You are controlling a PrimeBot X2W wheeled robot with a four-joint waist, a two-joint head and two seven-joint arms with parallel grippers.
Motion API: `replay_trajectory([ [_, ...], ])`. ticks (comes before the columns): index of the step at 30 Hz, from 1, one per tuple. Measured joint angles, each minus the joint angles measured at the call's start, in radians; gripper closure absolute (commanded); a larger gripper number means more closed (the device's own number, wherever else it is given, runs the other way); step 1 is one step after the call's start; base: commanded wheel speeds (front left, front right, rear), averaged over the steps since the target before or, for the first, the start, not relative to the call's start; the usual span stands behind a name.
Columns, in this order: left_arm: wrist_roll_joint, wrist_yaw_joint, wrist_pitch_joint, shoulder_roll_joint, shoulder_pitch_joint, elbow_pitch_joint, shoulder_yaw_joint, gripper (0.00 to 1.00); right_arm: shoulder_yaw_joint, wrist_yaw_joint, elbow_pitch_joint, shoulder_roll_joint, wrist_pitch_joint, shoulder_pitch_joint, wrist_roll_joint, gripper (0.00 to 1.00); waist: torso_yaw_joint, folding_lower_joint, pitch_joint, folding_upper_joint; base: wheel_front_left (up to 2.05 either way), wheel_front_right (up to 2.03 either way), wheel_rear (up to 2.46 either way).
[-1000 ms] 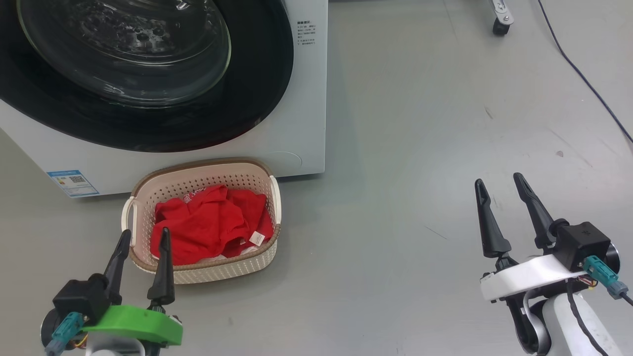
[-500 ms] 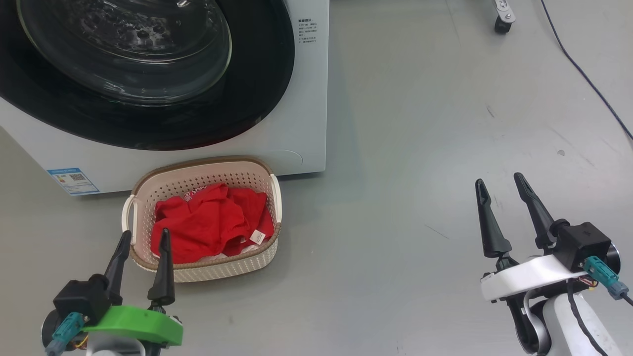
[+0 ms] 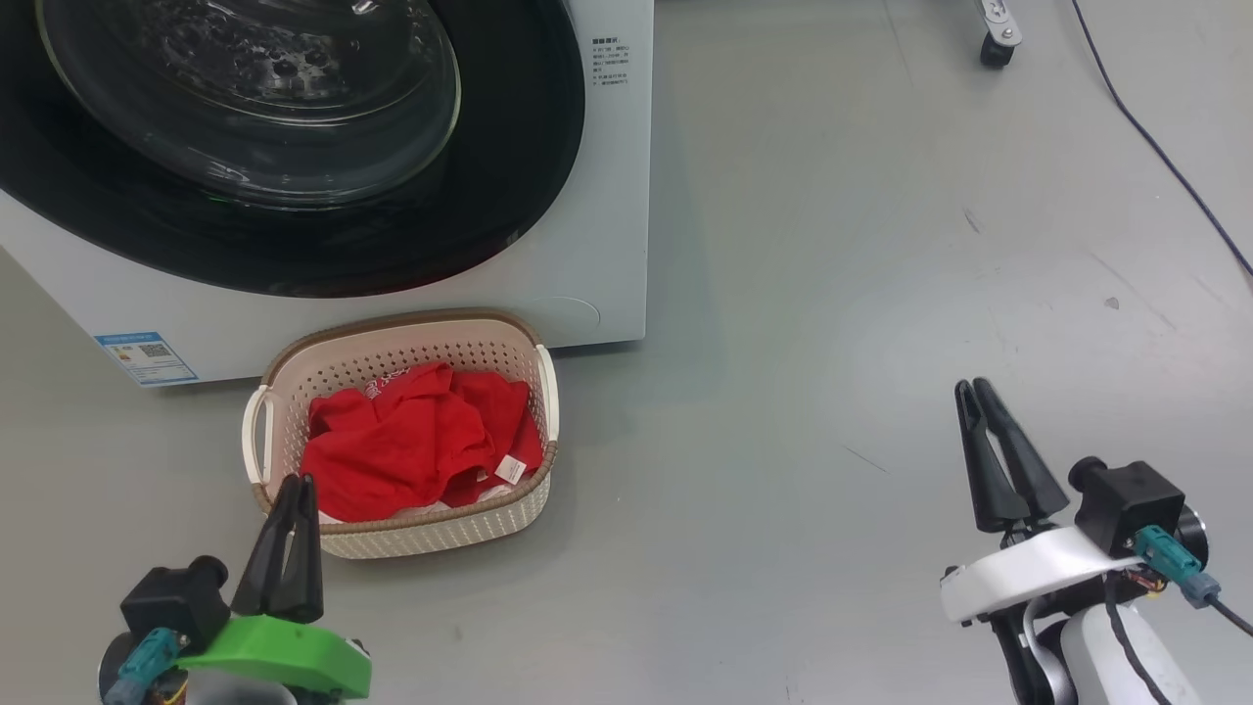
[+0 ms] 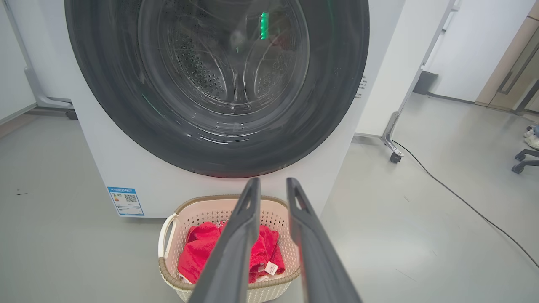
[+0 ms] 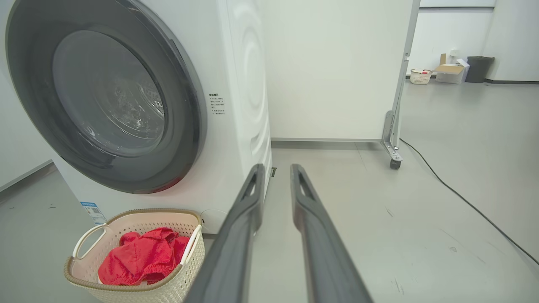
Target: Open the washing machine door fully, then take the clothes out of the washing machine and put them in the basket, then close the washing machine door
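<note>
The washing machine (image 3: 607, 245) stands at the upper left with its door (image 3: 509, 196) lying flat against the front. The door's glass shows the steel drum (image 4: 210, 71). In front of it on the floor sits the basket (image 3: 392, 328), and the red clothes (image 3: 411, 446) lie heaped inside it. My left gripper (image 3: 294, 480) hovers at the basket's near left rim. Its jaws are drawn close, with a slim gap and nothing between them (image 4: 273, 181). My right gripper (image 3: 972, 385) hangs over bare floor far to the right, its jaws just as narrow and empty (image 5: 273, 167).
A dark cable (image 3: 1155, 147) runs along the floor at the far right. A caster wheel (image 3: 994, 49) of a white panel (image 5: 337, 63) stands beyond the machine. A blue label (image 3: 145, 359) marks the machine's lower left corner.
Both grippers' fingers have drawn together from a wide spread to a narrow gap. Both arms have pulled back slightly toward the bottom of the head view.
</note>
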Motion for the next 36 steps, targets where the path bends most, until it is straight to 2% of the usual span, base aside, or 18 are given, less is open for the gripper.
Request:
replay_trajectory([
  [9, -0.044, 0.000, 0.004, -0.014, 0.014, 0.024, -0.005, 1.00, 0.007, 0.000, 0.026, 0.017, 0.000, 0.034, 0.045, 1.00, 0.003, 0.0000, -0.003, 0.0000, 0.00, 0.00, 0.00],
  [20, -0.210, 0.000, 0.044, -0.017, 0.014, 0.019, 0.007, 1.00, -0.020, 0.001, 0.022, 0.023, 0.034, 0.036, 0.236, 1.00, 0.016, 0.0000, -0.018, 0.0000, 0.00, 0.00, 0.00],
  [36, -0.400, 0.000, 0.101, -0.017, 0.014, 0.015, 0.034, 1.00, -0.060, 0.002, 0.027, 0.026, 0.093, 0.036, 0.452, 1.00, 0.030, 0.0000, -0.035, 0.0000, 0.00, 0.00, 0.00],
])
